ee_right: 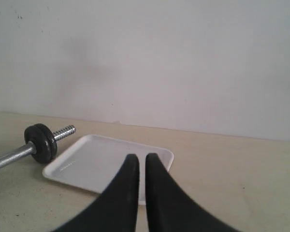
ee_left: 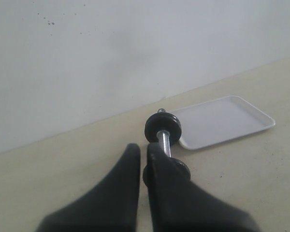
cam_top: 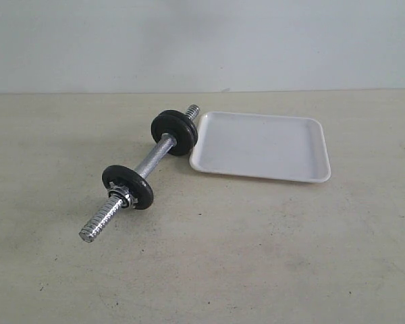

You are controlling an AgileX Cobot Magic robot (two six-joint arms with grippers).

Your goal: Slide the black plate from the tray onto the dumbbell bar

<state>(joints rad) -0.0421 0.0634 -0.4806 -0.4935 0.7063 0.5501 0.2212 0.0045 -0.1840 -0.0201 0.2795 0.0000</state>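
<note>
The white tray [cam_top: 263, 145] lies bare at the right, with no disc in it. Left of it the chrome dumbbell bar [cam_top: 152, 160] rests on the table at a slant. One black disc [cam_top: 128, 185] sits near the bar's front end behind a chrome nut [cam_top: 121, 196]. At the far end, against the tray's corner, a thicker black stack [cam_top: 175, 131] looks like two discs pressed together; which one is the black plate I cannot tell. My left gripper [ee_left: 143, 146] is shut and empty, hovering short of the bar [ee_left: 163, 142]. My right gripper [ee_right: 142, 157] is shut and empty high up, well short of the tray [ee_right: 96, 162].
The beige table [cam_top: 256, 256] runs back to a plain pale wall [cam_top: 202, 40]. Neither arm shows in the exterior view. The bar's threaded front end [cam_top: 98, 226] points toward the table's near left.
</note>
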